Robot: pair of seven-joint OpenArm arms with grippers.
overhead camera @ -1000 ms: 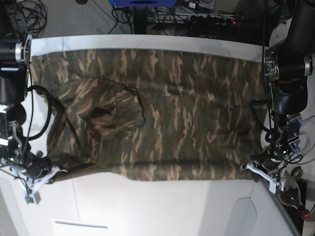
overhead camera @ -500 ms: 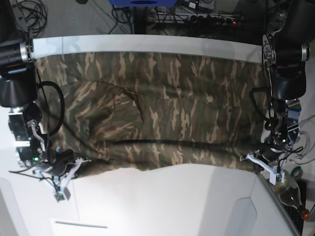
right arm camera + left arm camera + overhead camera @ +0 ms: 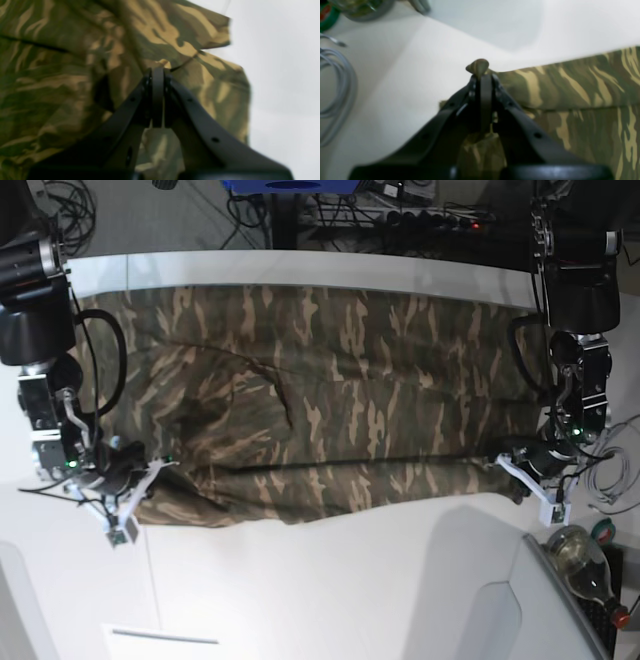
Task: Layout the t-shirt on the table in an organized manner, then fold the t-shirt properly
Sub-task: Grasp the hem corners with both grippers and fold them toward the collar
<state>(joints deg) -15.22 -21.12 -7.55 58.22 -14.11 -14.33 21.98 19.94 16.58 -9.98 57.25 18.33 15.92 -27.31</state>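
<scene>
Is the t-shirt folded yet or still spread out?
Spread, partly doubled: the t-shirt lies wide across the table, its near edge lifted over in a crease, pinched by the left gripper and right gripper.

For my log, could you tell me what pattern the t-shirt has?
The t-shirt is green, brown and tan camouflage, clearest in the base view.

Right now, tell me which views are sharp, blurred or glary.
Base: sharp, evenly lit, soft shadows by the t-shirt. Left wrist: gripper and shirt soft, the table washed out. Right wrist: cloth smeared, worst at its edge.
</scene>
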